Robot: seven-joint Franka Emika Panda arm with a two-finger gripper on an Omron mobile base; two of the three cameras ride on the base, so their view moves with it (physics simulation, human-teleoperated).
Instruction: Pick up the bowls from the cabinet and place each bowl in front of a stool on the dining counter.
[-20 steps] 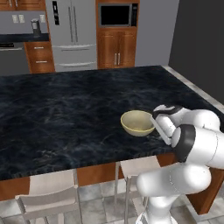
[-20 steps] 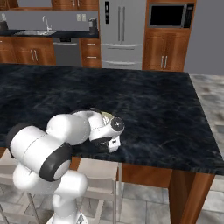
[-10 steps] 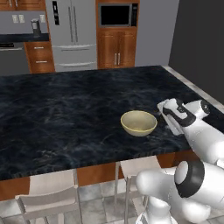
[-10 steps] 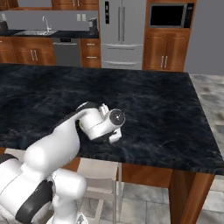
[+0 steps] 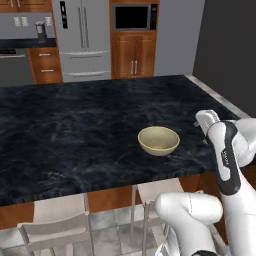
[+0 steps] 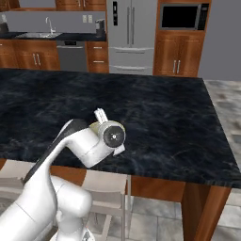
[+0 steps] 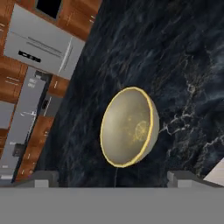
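Glossy white arm (image 5: 227, 155), dark joints

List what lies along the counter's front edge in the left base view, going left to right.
Left stool → right stool → bowl above it on the counter → robot arm.

Bowl (image 5: 158, 140) (image 7: 128, 127): one, round, deep, olive-beige with thin yellow rim; upright, empty.
Bowl position: resting on dining counter (image 5: 75, 125) (image 7: 183, 57), near its stool-side edge; clear of the gripper (image 7: 113, 180), just ahead of its spread fingertips.
Dining counter: black marble slab, faint white veining, reddish-brown wood base.
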